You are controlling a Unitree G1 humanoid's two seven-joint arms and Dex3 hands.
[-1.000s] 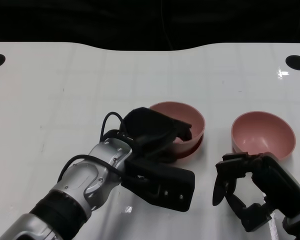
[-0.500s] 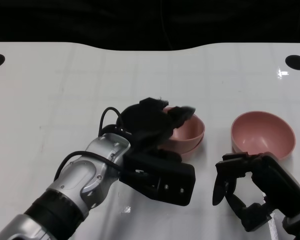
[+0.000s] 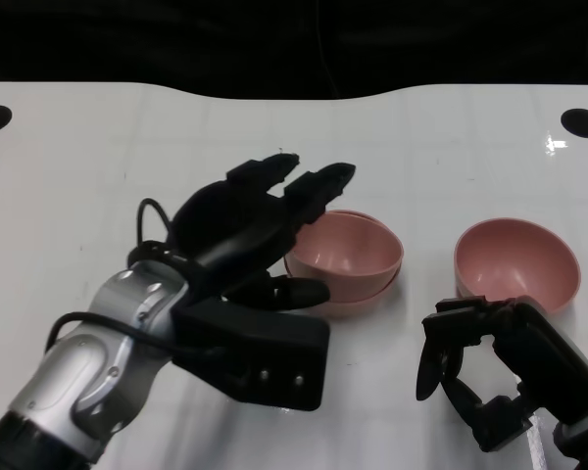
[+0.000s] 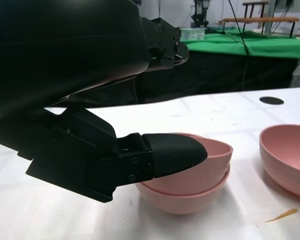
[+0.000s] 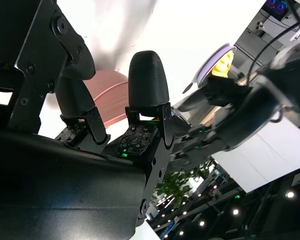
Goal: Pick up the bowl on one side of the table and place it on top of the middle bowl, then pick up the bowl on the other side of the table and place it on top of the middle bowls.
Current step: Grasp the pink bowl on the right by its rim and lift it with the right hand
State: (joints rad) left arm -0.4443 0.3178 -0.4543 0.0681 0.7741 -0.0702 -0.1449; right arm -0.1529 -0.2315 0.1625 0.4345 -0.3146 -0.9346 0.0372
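Two pink bowls sit stacked (image 3: 348, 258) at the table's middle, one nested in the other; the left wrist view shows the stack (image 4: 190, 185) too. A third pink bowl (image 3: 515, 263) stands alone to the right, also at the edge of the left wrist view (image 4: 288, 155). My left hand (image 3: 245, 230) hovers just left of the stack with fingers spread and nothing in it. My right hand (image 3: 490, 367) stays near the front edge, just short of the single bowl, fingers closed and empty. Part of a pink bowl (image 5: 106, 89) shows behind its fingers (image 5: 147, 85) in the right wrist view.
The white table (image 3: 98, 176) stretches wide to the left and back. Two dark round holes (image 3: 581, 122) mark its far corners. A black backdrop lies beyond the far edge.
My left hand has let go of the bowl on the middle bowl, opened its fingers and moved up. The right hand has not moved.
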